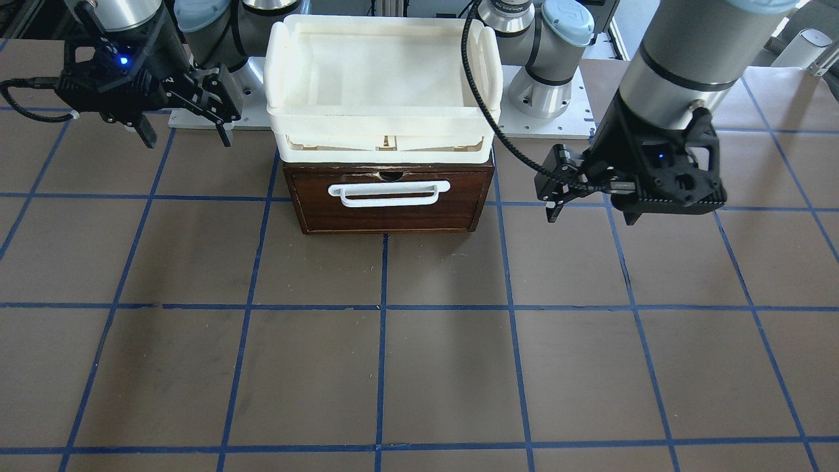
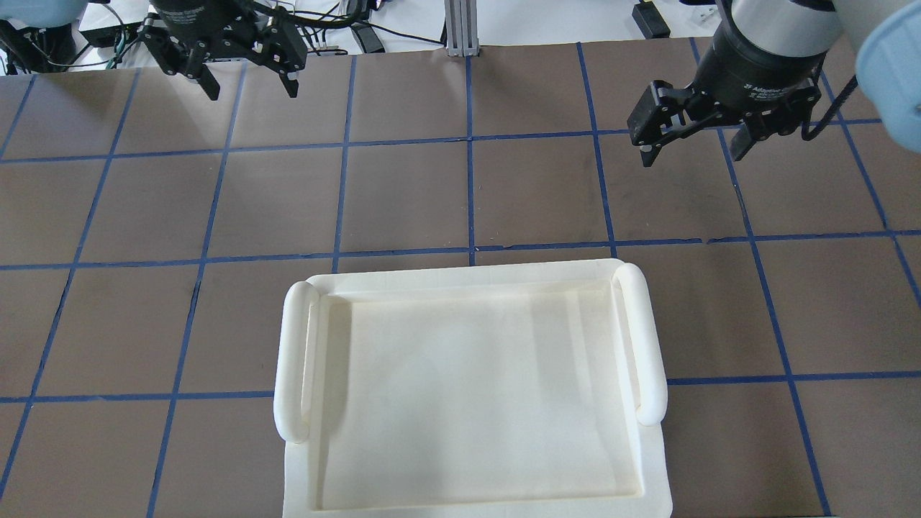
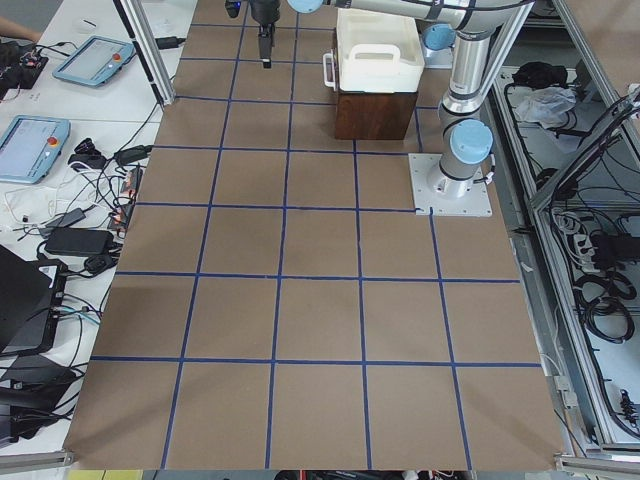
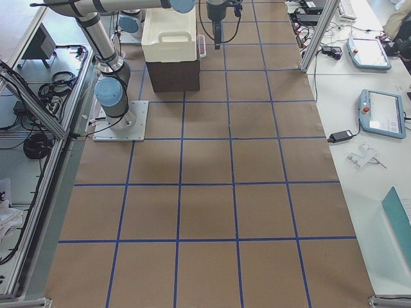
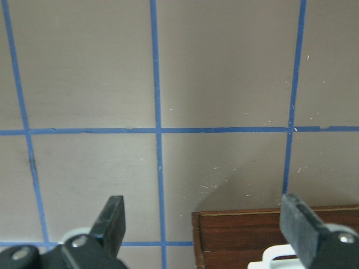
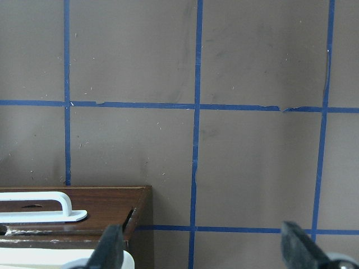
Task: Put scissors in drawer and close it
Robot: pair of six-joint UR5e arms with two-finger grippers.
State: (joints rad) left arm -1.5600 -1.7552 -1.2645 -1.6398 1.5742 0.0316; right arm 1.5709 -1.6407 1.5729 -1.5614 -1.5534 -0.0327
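While it sits shut, the drawer (image 1: 393, 215) faces outward, long axis left-right.

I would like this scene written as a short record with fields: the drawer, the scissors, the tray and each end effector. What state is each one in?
drawer: shut, its dark wooden front flush with the frame
white handle: on the drawer front, untouched
scissors: not visible in any view
white tray: rests on top of the drawer unit
left end effector: open, holds nothing, above the table to one side of the drawer
right end effector: open, holds nothing, on the other side
table: brown, with blue grid lines
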